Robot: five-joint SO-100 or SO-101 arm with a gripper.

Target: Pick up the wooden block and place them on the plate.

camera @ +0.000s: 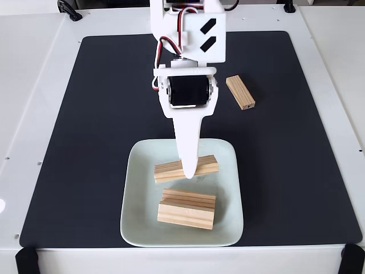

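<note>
On the black mat [114,142], the gripper [189,173], jaws apparently clamped on a wooden block [186,168] over the plate [137,194], could knock it askew if it releases unevenly.

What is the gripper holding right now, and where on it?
The gripper sits at the middle of a wooden block over the plate; whether its fingers actually clamp it cannot be told.

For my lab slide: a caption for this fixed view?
Robot hand at a wooden block over the plate; another block lies on the mat.
</note>
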